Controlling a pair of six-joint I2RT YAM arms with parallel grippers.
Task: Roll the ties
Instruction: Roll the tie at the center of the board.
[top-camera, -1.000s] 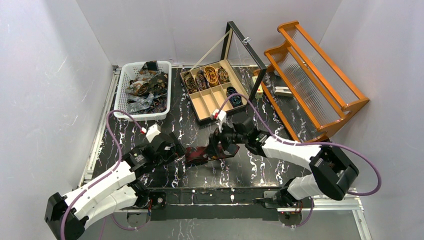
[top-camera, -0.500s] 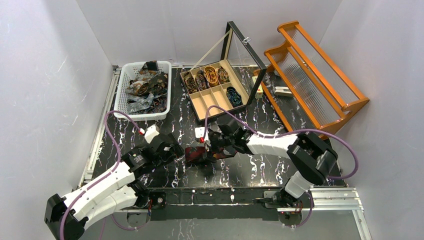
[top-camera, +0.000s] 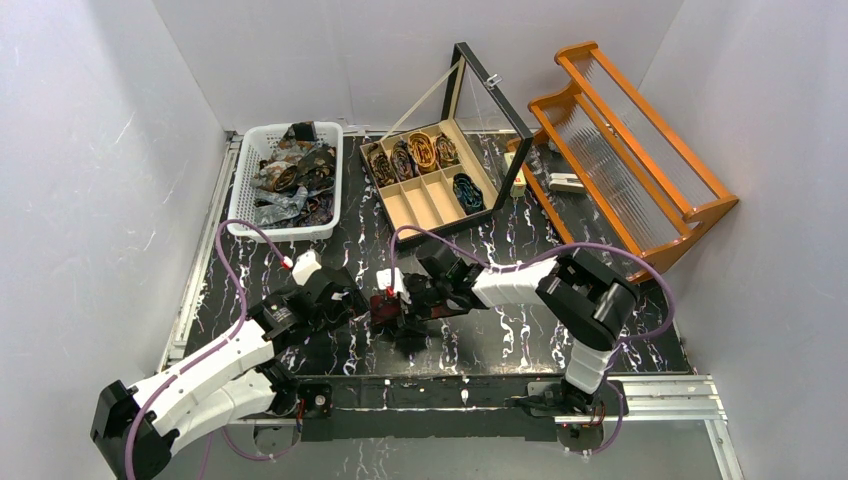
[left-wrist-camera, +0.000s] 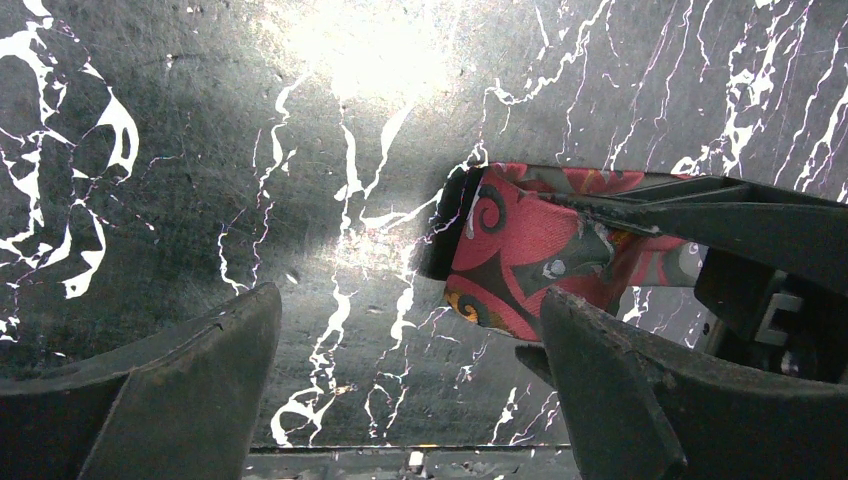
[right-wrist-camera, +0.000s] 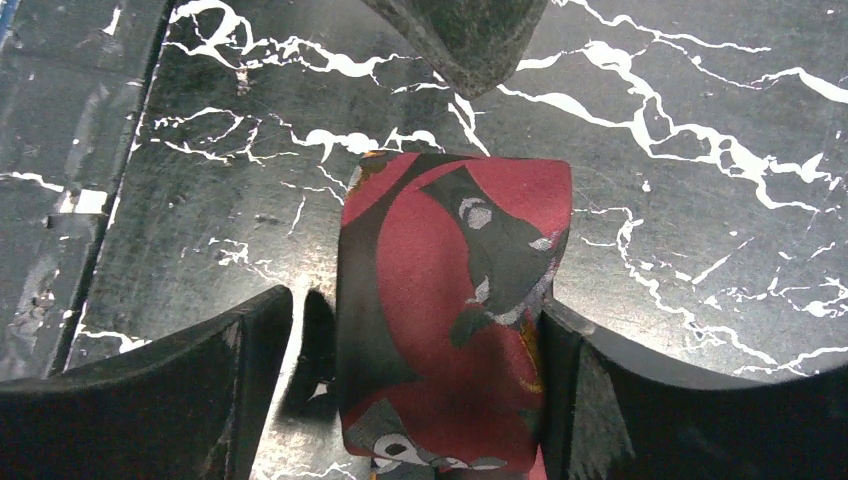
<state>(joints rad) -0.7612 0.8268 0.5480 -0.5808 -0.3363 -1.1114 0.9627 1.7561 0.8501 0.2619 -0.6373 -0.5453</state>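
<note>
The box (top-camera: 432, 232) stands on the table (top-camera: 480, 340), with its lid (top-camera: 490, 90) raised along its right side. Four coils (top-camera: 422, 152) fill the box's rear row, and a fifth (top-camera: 467, 192) lies at the right end of its front row. Left of the box stands a basket (top-camera: 240, 190) holding loose ties (top-camera: 290, 180). Right of the box stands a rack (top-camera: 625, 150). In front of the box a folded tie (top-camera: 386, 306) lies on the table. The left gripper (top-camera: 352, 300) is just left of this tie, and the right gripper (top-camera: 398, 305) straddles it from the right.

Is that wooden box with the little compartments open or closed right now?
Open. On the box, the glass lid stands raised along the right side, and rolled ties lie exposed in its far compartments.
</note>
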